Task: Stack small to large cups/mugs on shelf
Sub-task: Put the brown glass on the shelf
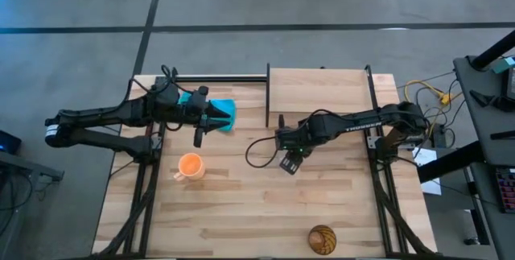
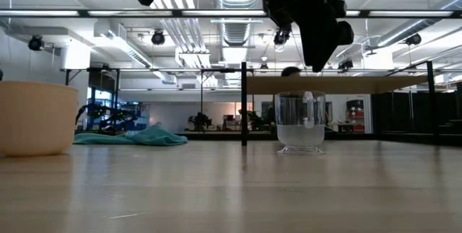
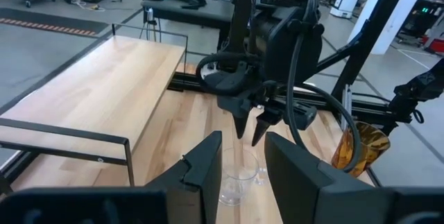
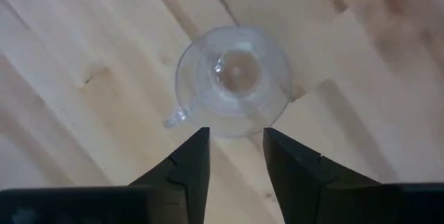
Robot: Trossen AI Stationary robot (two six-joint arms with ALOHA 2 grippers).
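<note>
A small clear glass cup point(image 4: 232, 78) stands upright on the tabletop, also seen in the low view point(image 2: 301, 121). My right gripper point(image 4: 234, 137) hangs above it, pointing down, open, with nothing between its fingers point(image 2: 317, 53). My left gripper point(image 3: 243, 144) is open and empty, held high over the teal cloth point(image 1: 224, 113) at the table's left point(image 1: 219, 119). The orange mug point(image 1: 190, 166) stands left of centre. The brown wood-grain cup point(image 1: 323, 239) sits near the front edge. The shelf point(image 1: 318, 91) stands at the far side, its board bare.
Black posts and a rail point(image 1: 217, 78) frame the shelf's left side. The teal cloth point(image 2: 130, 138) lies flat at the far left. Bare plank tabletop point(image 1: 241, 212) stretches between the mug and the brown cup. Cables point(image 1: 257, 151) trail from the right arm.
</note>
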